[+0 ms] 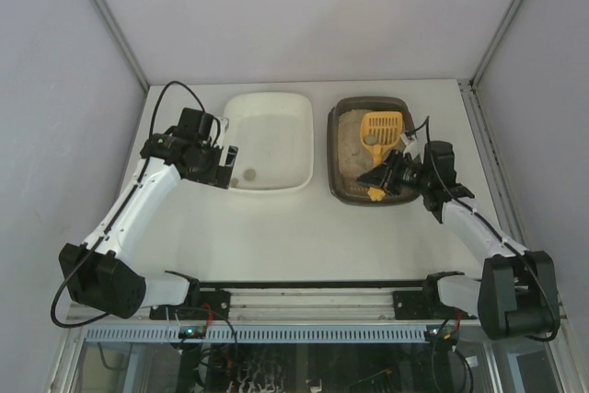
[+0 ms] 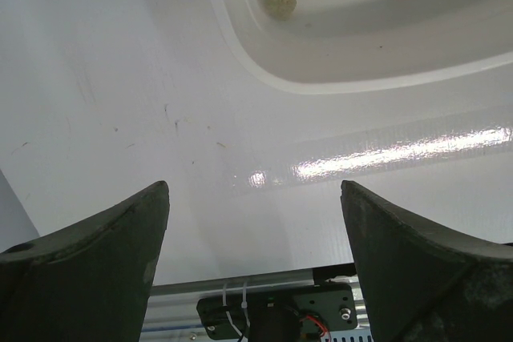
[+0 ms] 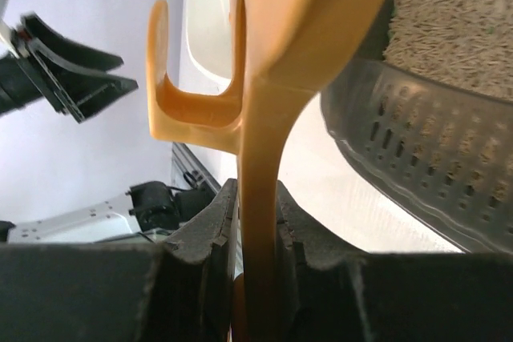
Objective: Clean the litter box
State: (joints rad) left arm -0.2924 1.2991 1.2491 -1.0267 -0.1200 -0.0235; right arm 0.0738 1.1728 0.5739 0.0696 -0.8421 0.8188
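Where the left arm reaches up the left side of the bench, the left jaws stand spread wide and released. Nothing is between them, and they sit by the near left corner of the white tub. From the left wrist view they hang over bare bench, apart from the tub's rim, which curves across the top of that view. Inside the tub, close to that corner, lie two small greyish-green clumps; from above only one shows clearly.

Just right of the tub, with a narrow strip of bench between them, sits the litter box. It is a dark brown tray at the far middle-right of the bench, and beige litter covers its floor. The yellow slotted scoop is over the litter, its blade toward the far right corner of the box and its handle running back toward the near rim. Whether the blade touches the litter I cannot tell.

The right jaws are clenched on that handle. In the right wrist view the dark pads press both flat sides of the scoop, and a hooked part juts out to the left. Beside it curves the box's perforated-looking wall, with grainy litter above. The right arm comes in from the near right.
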